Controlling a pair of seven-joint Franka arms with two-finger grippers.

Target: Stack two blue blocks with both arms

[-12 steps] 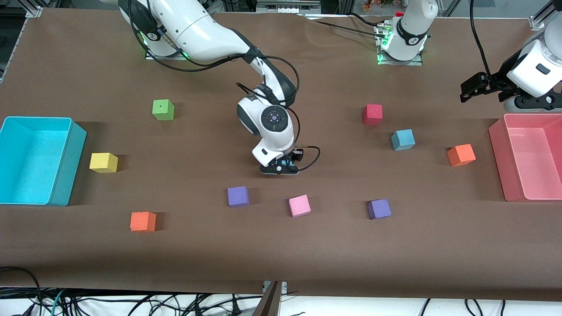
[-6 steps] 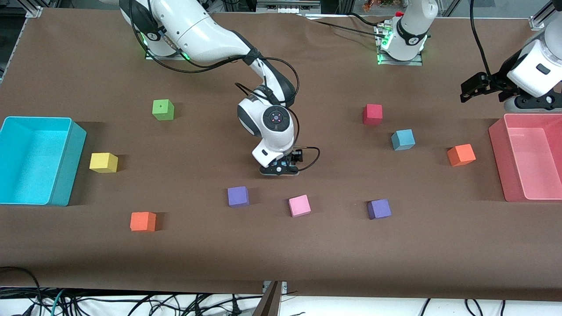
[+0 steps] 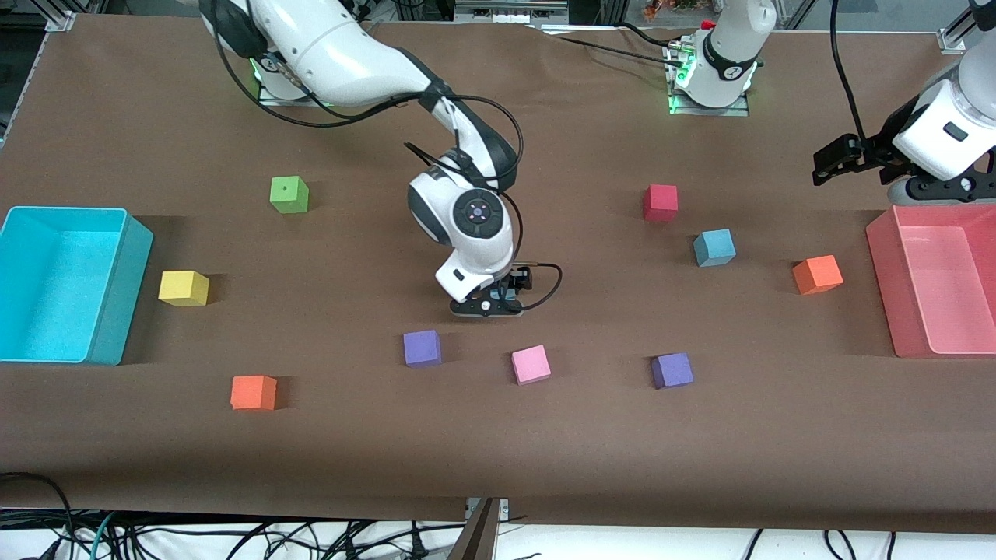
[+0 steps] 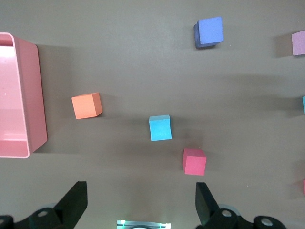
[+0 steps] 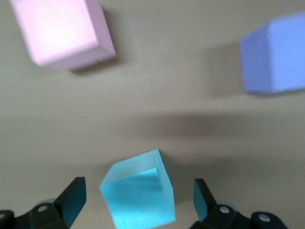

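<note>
One blue block (image 5: 138, 195) sits on the table between the open fingers of my right gripper (image 5: 139, 198), tilted to them and not gripped. In the front view my right gripper (image 3: 486, 306) is low over mid-table and hides that block. The second blue block (image 3: 714, 247) lies toward the left arm's end of the table, beside a red cube (image 3: 660, 202). It also shows in the left wrist view (image 4: 159, 128). My left gripper (image 3: 826, 162) is open and empty, up in the air near the pink bin (image 3: 879, 257); its fingers (image 4: 76, 200) stand wide apart.
A pink cube (image 3: 531, 364) and two purple cubes (image 3: 422, 348) (image 3: 672, 370) lie nearer the front camera than my right gripper. Orange cubes (image 3: 817, 274) (image 3: 253, 392), a yellow cube (image 3: 184, 288) and a green cube (image 3: 289, 194) are scattered. A cyan bin (image 3: 117, 288) stands at the right arm's end.
My right arm has shifted a little toward its own end of the table, gripper still low at the blue block. My left arm's wrist has hardly moved.
</note>
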